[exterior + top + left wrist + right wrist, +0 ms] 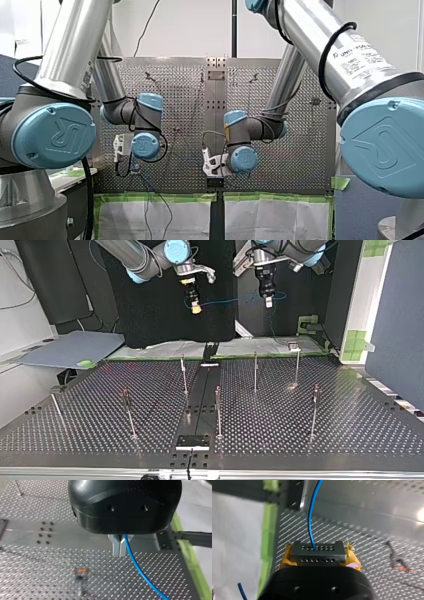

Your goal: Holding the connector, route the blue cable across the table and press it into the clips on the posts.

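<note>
While right gripper (319,558) clamps the connector (317,553), left gripper (119,547) pinches the blue cable (140,571).

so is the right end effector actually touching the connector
Touching. The right wrist view shows the connector clamped between the right end effector's yellow pads, with the blue cable running out ahead of it.

Thin blue cable (310,517) leaves the middle of a grey, hole-dotted connector (317,553)
</note>
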Motion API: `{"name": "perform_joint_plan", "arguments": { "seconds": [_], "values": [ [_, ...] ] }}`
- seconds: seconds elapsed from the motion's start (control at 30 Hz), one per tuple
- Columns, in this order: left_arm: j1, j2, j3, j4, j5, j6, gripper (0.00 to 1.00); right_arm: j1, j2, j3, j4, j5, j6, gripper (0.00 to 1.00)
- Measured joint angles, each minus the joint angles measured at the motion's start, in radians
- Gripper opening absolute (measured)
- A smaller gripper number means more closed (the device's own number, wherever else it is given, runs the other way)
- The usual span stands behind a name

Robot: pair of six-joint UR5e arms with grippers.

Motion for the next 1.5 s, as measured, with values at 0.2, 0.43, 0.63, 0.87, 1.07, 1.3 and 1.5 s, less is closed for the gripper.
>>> {"name": "perform_joint_plan", "arguments": {
  "seconds": [0.2, 0.43, 0.63, 0.87, 1.07, 1.3, 1.5],
  "values": [
    [0.012, 0.065, 0.042, -0.064, -0.046, -0.009, 0.0, 0.0, -0.067, -0.061, 0.061, -0.066, 0.063, 0.0],
    [0.031, 0.136, 0.097, -0.134, -0.096, -0.003, 0.0, 0.001, -0.135, -0.127, 0.129, -0.135, 0.085, 0.0],
    [0.045, 0.195, 0.144, -0.193, -0.154, -0.01, 0.0, 0.0, -0.195, -0.178, 0.162, -0.194, 0.117, 0.0],
    [0.054, 0.265, 0.174, -0.263, -0.174, -0.028, 0.0, 0.0, -0.27, -0.233, 0.165, -0.269, 0.173, 0.0],
    [0.066, 0.321, 0.183, -0.319, -0.138, -0.049, 0.0, 0.001, -0.322, -0.269, 0.168, -0.307, 0.195, 0.0],
    [0.101, 0.377, 0.203, -0.372, -0.122, -0.075, 0.0, 0.004, -0.296, -0.302, 0.171, -0.312, 0.202, 0.0],
    [0.154, 0.386, 0.218, -0.402, -0.099, -0.089, 0.0, 0.008, -0.247, -0.35, 0.184, -0.314, 0.203, 0.0]
  ]
}}
